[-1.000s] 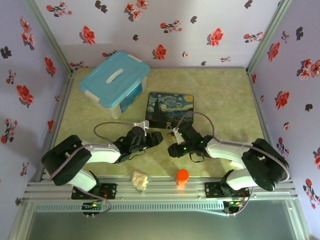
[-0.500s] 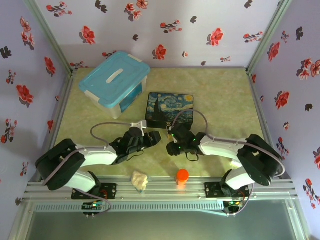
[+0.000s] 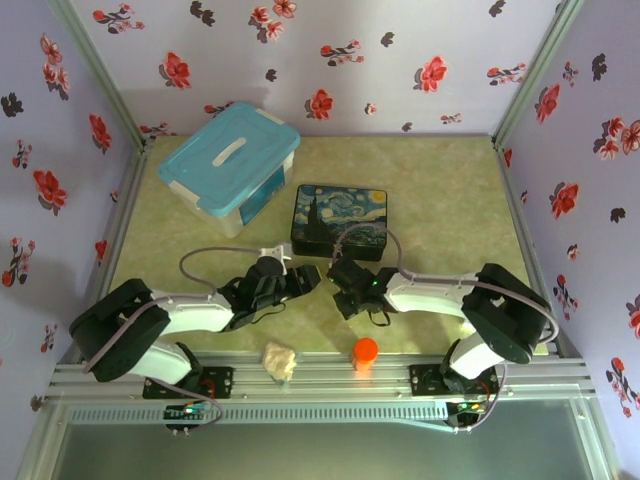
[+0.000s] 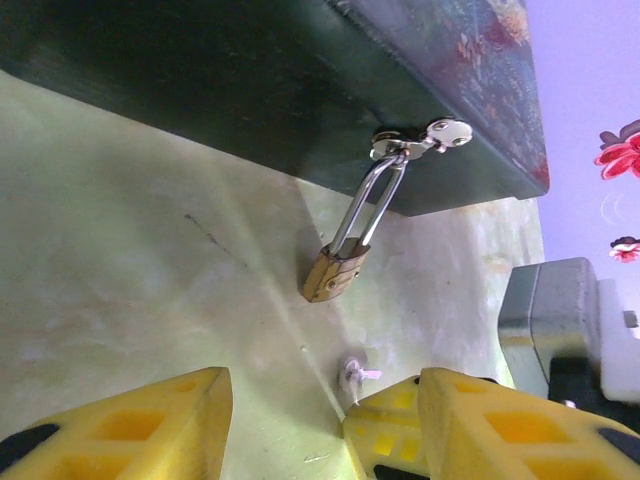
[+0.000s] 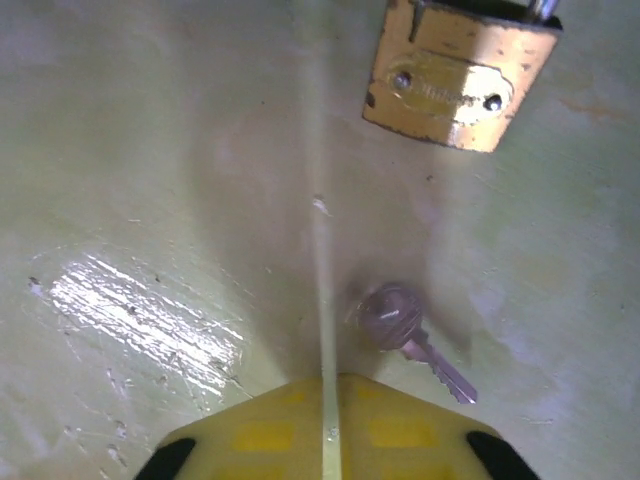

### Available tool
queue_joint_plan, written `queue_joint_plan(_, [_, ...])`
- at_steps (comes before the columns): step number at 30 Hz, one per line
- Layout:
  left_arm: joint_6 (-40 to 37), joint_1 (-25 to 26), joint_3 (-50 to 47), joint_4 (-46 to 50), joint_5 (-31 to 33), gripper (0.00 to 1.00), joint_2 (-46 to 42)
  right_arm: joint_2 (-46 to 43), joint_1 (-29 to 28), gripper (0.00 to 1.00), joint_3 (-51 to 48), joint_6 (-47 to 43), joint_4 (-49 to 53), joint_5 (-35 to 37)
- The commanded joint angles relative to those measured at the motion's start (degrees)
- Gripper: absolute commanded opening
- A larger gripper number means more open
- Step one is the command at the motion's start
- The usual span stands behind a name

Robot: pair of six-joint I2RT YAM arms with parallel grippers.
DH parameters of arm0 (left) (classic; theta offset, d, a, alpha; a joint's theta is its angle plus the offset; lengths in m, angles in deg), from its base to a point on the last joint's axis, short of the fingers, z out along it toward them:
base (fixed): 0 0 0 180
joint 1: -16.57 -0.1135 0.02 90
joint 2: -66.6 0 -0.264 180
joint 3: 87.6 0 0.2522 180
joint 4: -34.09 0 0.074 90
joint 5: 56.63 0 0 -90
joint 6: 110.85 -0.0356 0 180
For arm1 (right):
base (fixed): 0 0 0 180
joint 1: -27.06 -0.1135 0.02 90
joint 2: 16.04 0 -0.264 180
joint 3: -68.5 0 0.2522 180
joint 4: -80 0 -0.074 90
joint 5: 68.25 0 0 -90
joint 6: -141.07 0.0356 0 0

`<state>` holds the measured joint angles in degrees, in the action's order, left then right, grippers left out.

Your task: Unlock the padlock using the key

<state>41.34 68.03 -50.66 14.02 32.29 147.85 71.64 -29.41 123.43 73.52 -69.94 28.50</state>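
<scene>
Hanging by its thin silver shackle (image 4: 368, 205) from the hasp (image 4: 415, 145) on the front of the painted box (image 4: 200, 80), the padlock (image 4: 333, 275) leans outward with the bottom of its brass body resting on the counter (image 4: 120, 260). That lean seems to come from the shackle being longer than the drop from the hasp, and it leaves the lock loose enough to swing if nudged.

The key (image 5: 412, 338) lies flat on the counter just in front of the padlock, apart from it, round head toward the lock and blade pointing away. Lying flat, it offers very little edge to pinch.

The right gripper (image 5: 325, 400) sits on the far side of the key from the padlock, its jaws pressed together with nothing between them and their tip just beside the key's head. My guess is that it is lining up on the key and has to spread its jaws before it can take hold.

The left gripper (image 4: 320, 405) faces the padlock from the same side, jaws wide apart and holding nothing. The lock is centred ahead of the gap, which looks like a stance for steadying the body once the key comes in. Nothing has been unlocked yet: the shackle is seated in the body.
</scene>
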Motion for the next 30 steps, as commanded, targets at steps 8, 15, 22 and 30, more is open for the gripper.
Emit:
queue_joint_plan(8, [0.09, 0.03, -0.70, -0.77, 1.29, 0.51, 0.78, -5.60, -0.19, 0.00, -4.88, -1.83, -6.37, -2.83])
queue_joint_plan(15, [0.80, 0.83, -0.45, -6.13, -1.34, 0.48, 3.44, -17.36, 6.93, 0.00, -11.98, -0.33, -18.18, -20.08])
queue_joint_plan(22, [5.68, 1.27, -2.09, -16.90, -4.92, 0.54, 3.35, -22.28, 13.96, 0.00, -14.13, 5.94, -30.02, -35.38])
queue_joint_plan(30, [0.65, 1.32, -2.46, -3.58, 0.31, 0.54, -4.37, -13.02, 13.86, 0.07, -3.46, -2.12, -1.74, -10.70])
